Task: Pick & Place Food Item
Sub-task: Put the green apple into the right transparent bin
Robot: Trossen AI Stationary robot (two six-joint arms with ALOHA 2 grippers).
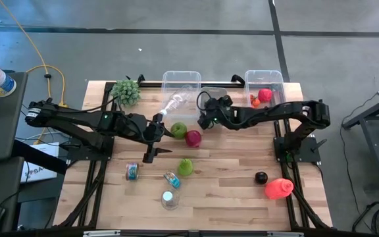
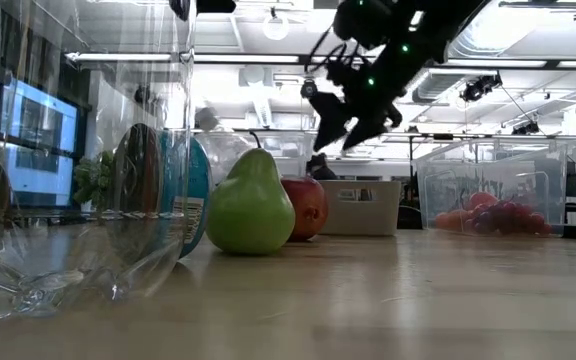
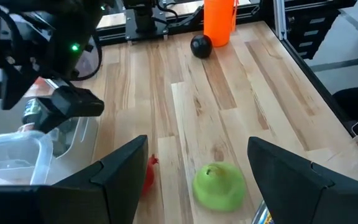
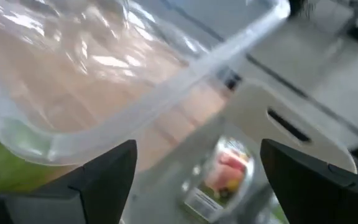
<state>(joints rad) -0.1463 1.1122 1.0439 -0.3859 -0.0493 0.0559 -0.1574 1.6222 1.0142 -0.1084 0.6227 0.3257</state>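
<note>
Right gripper [image 1: 204, 119]: fingers spread, nothing held, positioned above small white bin [image 1: 214, 96] containing a packaged food item [image 4: 224, 169]. Left gripper [image 1: 158, 129]: open, empty, beside green apple [image 1: 178, 130].

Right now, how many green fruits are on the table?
2. One green apple sits mid-table beside the red apple; one green pear lies nearer the front edge. Others may be hidden inside the right bin.

item: small labelled food can [image 4: 224, 171] | pose: lying in grey bin [image 4: 272, 134] | beside clear tub [image 4: 142, 106]
</note>
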